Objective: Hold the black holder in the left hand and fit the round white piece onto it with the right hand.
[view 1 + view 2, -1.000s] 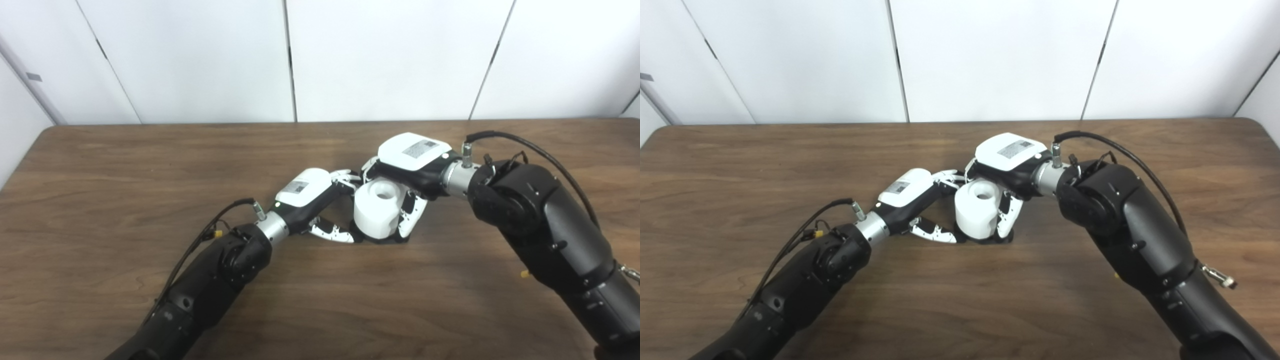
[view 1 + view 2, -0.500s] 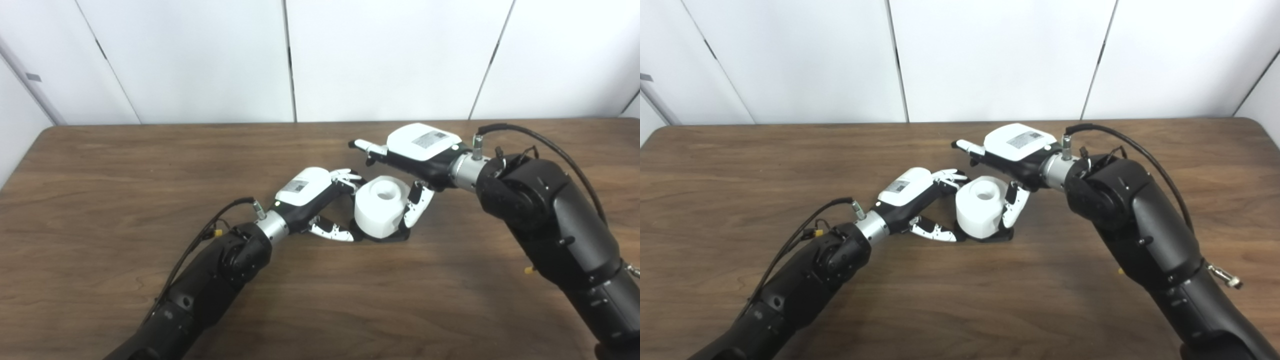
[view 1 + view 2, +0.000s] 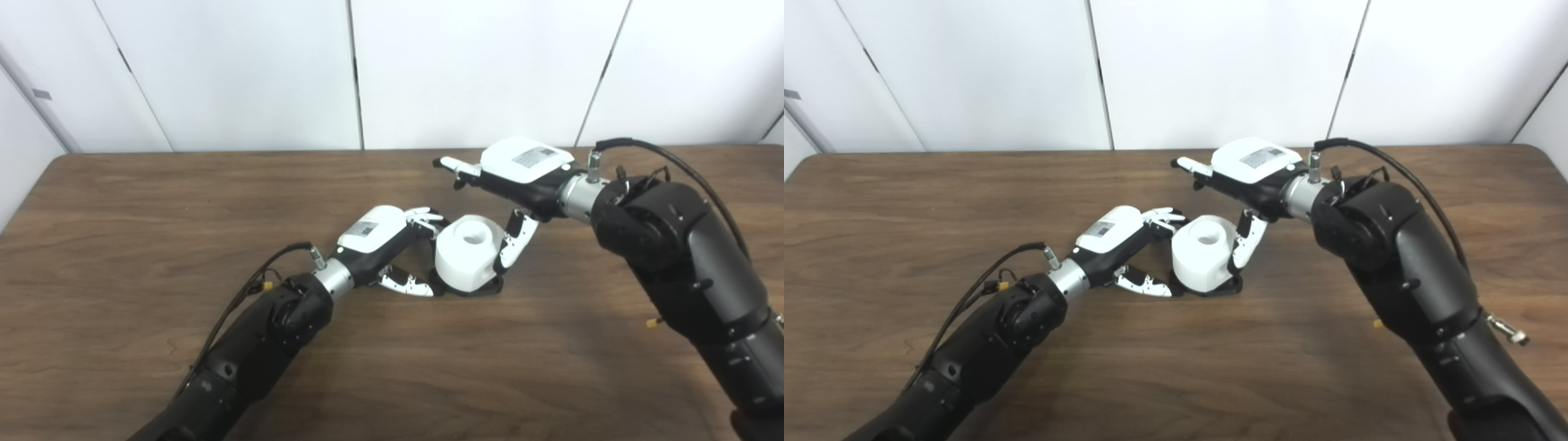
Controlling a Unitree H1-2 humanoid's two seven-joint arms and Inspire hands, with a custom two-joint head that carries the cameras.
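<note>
The round white piece (image 3: 467, 252), a thick roll with a hole in its top, sits on the black holder (image 3: 474, 289), whose flat base shows under it on the table. My left hand (image 3: 392, 248) is closed on the holder and roll from the left, fingers behind and thumb in front at the base. My right hand (image 3: 517, 184) hovers above and to the right, open, fingers stretched out to the left and its thumb hanging beside the roll's right side. Whether the thumb touches the roll is unclear.
The brown wooden table (image 3: 153, 202) runs wide on both sides; its back edge meets white wall panels (image 3: 245, 67). Both black forearms come in from the bottom corners.
My right hand has let go of the white roll, opened and lifted up and to the right. The roll stays on the holder; my left hand has not moved.
</note>
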